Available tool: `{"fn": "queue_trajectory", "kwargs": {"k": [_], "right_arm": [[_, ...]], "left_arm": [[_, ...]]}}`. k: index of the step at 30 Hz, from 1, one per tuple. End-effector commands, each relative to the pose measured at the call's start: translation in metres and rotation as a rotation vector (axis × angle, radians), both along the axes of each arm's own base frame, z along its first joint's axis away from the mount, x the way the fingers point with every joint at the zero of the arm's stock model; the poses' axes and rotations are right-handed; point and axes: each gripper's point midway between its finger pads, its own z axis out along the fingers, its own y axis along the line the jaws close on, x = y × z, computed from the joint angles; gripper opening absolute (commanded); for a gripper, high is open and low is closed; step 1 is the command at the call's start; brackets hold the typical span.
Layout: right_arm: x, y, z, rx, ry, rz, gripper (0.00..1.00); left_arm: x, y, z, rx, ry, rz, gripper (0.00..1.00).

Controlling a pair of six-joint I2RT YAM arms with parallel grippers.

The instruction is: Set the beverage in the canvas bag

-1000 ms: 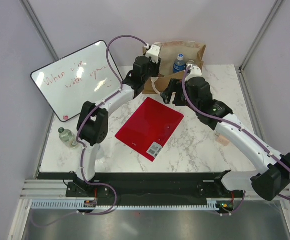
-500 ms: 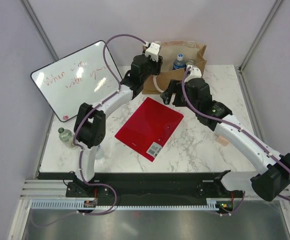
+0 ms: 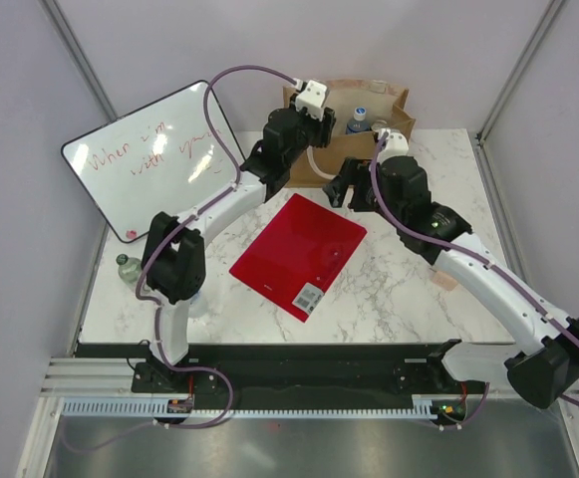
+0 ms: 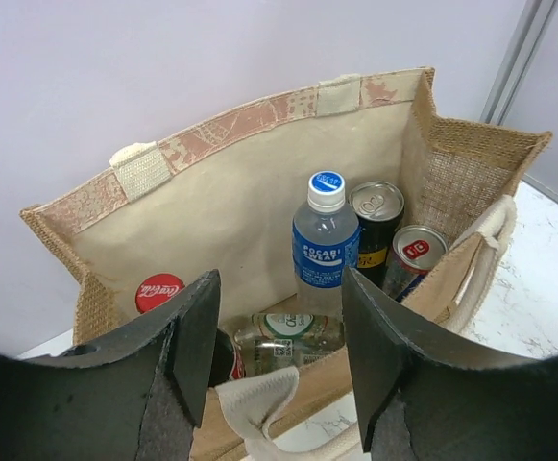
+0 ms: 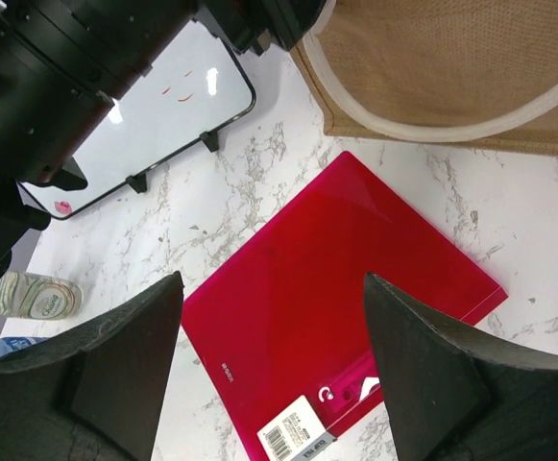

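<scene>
The canvas bag (image 4: 259, 206) stands open at the back of the table (image 3: 341, 159). Inside it are a Pocari Sweat bottle (image 4: 325, 240), two cans (image 4: 376, 221), a red-capped cola bottle (image 4: 159, 292) and a clear bottle lying flat (image 4: 288, 336). My left gripper (image 4: 279, 279) hovers open over the bag's near rim. A white handle loop (image 4: 259, 403) hangs slack between its fingers, untouched. My right gripper (image 5: 271, 283) is open and empty above the red folder (image 5: 336, 317). Another beverage bottle (image 3: 135, 274) stands at the table's left edge, far from both grippers.
A whiteboard with red writing (image 3: 154, 159) leans at the back left. The red folder (image 3: 299, 254) lies flat in the middle of the marble table (image 3: 409, 289). Grey walls close in the back and both sides.
The left gripper's jaws have spread apart and it has shifted a little up and toward the back over the bag. The right arm has barely moved.
</scene>
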Motion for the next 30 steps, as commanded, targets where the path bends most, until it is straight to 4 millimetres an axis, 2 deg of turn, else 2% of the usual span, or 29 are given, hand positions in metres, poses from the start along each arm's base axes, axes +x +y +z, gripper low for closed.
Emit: {"fn": "queue_trajectory", "kwargs": {"k": [1, 5, 6, 7, 8, 10, 11, 13, 14, 15, 16, 17, 18, 19, 20, 21, 22, 23, 24, 25, 26, 27, 28, 29, 30], "right_arm": [[-0.008, -0.01, 0.032, -0.001, -0.095, 0.007, 0.83], [-0.017, -0.016, 0.036, -0.019, -0.111, 0.024, 0.83], [-0.019, -0.015, 0.035, -0.025, -0.112, 0.037, 0.83], [-0.021, -0.014, 0.035, -0.025, -0.112, 0.051, 0.83], [-0.026, -0.009, 0.031, -0.023, -0.1, 0.089, 0.83], [-0.029, -0.003, 0.028, -0.026, -0.096, 0.133, 0.82], [-0.031, 0.002, 0.025, -0.022, -0.088, 0.161, 0.82], [-0.035, 0.015, 0.022, -0.021, -0.079, 0.22, 0.82], [-0.037, 0.023, 0.026, -0.02, -0.093, 0.25, 0.81], [-0.037, 0.032, 0.021, -0.035, -0.089, 0.273, 0.81], [-0.047, 0.049, 0.02, -0.055, -0.101, 0.323, 0.81], [-0.047, 0.062, 0.018, -0.073, -0.101, 0.34, 0.81], [-0.051, 0.074, 0.016, -0.085, -0.103, 0.361, 0.81], [-0.066, 0.095, 0.014, -0.096, -0.108, 0.415, 0.81], [-0.065, 0.11, 0.011, -0.108, -0.114, 0.423, 0.81], [-0.07, 0.122, 0.01, -0.107, -0.12, 0.45, 0.82], [-0.086, 0.141, 0.012, -0.093, -0.13, 0.499, 0.82], [-0.088, 0.157, 0.013, -0.066, -0.152, 0.518, 0.82], [-0.105, 0.175, 0.016, -0.047, -0.169, 0.565, 0.83], [-0.113, 0.186, 0.018, -0.026, -0.187, 0.59, 0.83], [-0.117, 0.204, 0.022, 0.005, -0.231, 0.616, 0.84], [-0.134, 0.22, 0.024, 0.026, -0.257, 0.661, 0.84], [-0.138, 0.236, 0.023, 0.043, -0.289, 0.681, 0.84], [-0.154, 0.249, 0.022, 0.039, -0.318, 0.723, 0.86], [-0.158, 0.258, 0.02, 0.031, -0.335, 0.735, 0.86]], "left_arm": [[-0.032, 0.021, 0.074, -0.098, -0.083, 0.025, 0.61], [-0.047, 0.045, 0.085, -0.12, -0.002, 0.096, 0.65], [-0.052, 0.051, 0.088, -0.126, 0.014, 0.116, 0.69], [-0.058, 0.058, 0.076, -0.108, 0.082, 0.136, 0.72], [-0.067, 0.071, 0.084, -0.113, 0.095, 0.17, 0.77], [-0.08, 0.087, 0.078, -0.107, 0.166, 0.216, 0.86], [-0.095, 0.105, 0.074, -0.078, 0.22, 0.265, 0.88], [-0.111, 0.123, 0.069, -0.076, 0.272, 0.306, 0.94], [-0.123, 0.137, 0.055, -0.031, 0.329, 0.346, 0.96], [-0.138, 0.152, 0.062, -0.042, 0.334, 0.365, 0.98], [-0.148, 0.161, 0.057, -0.048, 0.366, 0.388, 0.99], [-0.157, 0.175, 0.055, -0.047, 0.383, 0.423, 1.0], [-0.18, 0.193, 0.052, -0.037, 0.408, 0.441, 1.0], [-0.19, 0.202, 0.051, -0.054, 0.42, 0.456, 1.0], [-0.202, 0.213, 0.054, -0.066, 0.419, 0.464, 1.0], [-0.215, 0.223, 0.045, -0.044, 0.448, 0.477, 1.0], [-0.233, 0.237, 0.061, -0.079, 0.417, 0.474, 1.0], [-0.243, 0.244, 0.064, -0.081, 0.415, 0.474, 1.0], [-0.254, 0.25, 0.069, -0.087, 0.413, 0.47, 1.0], [-0.271, 0.258, 0.085, -0.128, 0.381, 0.446, 1.0], [-0.279, 0.262, 0.095, -0.153, 0.364, 0.434, 1.0], [-0.288, 0.267, 0.101, -0.168, 0.355, 0.425, 1.0], [-0.3, 0.274, 0.112, -0.196, 0.328, 0.416, 1.0], [-0.307, 0.279, 0.121, -0.217, 0.306, 0.414, 1.0], [-0.313, 0.282, 0.125, -0.223, 0.294, 0.41, 1.0]]}}
